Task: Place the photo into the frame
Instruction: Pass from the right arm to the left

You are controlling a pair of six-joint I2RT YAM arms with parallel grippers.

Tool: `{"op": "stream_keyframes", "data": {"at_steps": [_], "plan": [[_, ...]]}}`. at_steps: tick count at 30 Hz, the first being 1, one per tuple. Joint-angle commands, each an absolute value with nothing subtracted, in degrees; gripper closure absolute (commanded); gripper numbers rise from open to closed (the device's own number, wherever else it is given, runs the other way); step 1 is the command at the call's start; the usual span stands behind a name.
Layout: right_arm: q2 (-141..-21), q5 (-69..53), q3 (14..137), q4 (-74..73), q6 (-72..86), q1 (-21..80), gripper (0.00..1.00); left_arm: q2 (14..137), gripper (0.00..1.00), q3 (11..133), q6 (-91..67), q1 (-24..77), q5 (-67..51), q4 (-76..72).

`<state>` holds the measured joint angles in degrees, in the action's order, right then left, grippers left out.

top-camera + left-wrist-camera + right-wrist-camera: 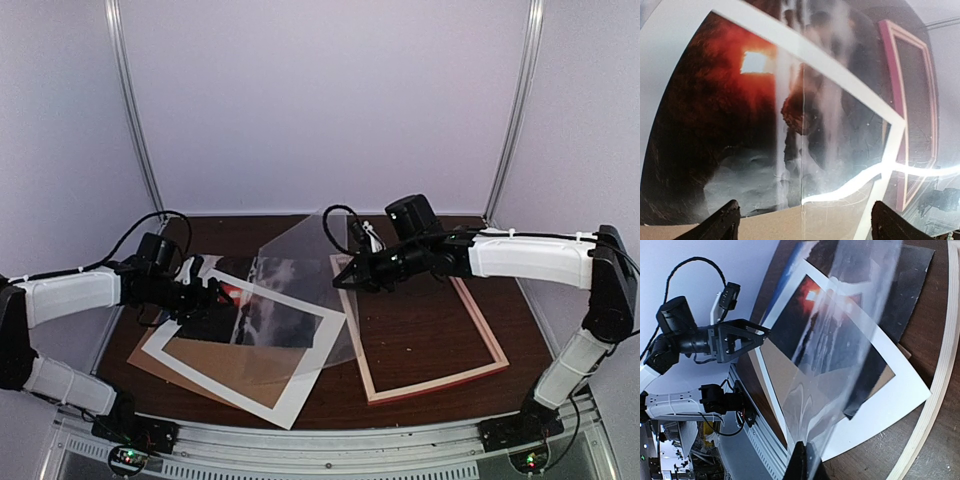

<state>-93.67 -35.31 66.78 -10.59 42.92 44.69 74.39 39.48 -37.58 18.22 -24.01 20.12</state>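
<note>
Near the photo point(715, 125), left jaws gape; right jaws pinch clear sheet point(815, 410).

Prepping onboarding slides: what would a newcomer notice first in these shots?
First, the clear sheet, pinched at its edge by the shut right gripper and tilted up over mid-table, streaked with glare. Beneath it at left, the dark photo with its red-orange glow lies under a white mat, the open left gripper hovering at its left side. The pink-rimmed frame lies flat at right, nothing in it.
</note>
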Motion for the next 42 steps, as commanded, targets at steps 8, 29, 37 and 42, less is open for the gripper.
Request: {"op": "stream_keyframes", "data": {"at_steps": [8, 29, 37, 42], "plan": [[-89.47, -38.41, 76.32, -24.97, 30.65, 42.16, 1.00, 72.46, 0.05, 40.63, -38.12, 18.54, -28.80, 9.79], [-87.05, -45.87, 91.02, -34.44, 21.63, 41.57, 1.00, 77.21, 0.02, 39.73, -41.85, 19.19, -39.84, -5.19], [-86.28, -48.77, 93.37, -34.24, 22.04, 41.68, 1.00, 84.19, 0.02, 42.34, -45.97, 22.51, -46.26, -13.49], [-85.96, -48.18, 92.94, -35.09, 21.43, 41.71, 1.00, 89.04, 0.02, 40.84, -55.04, 22.83, -50.69, -29.30]]}}
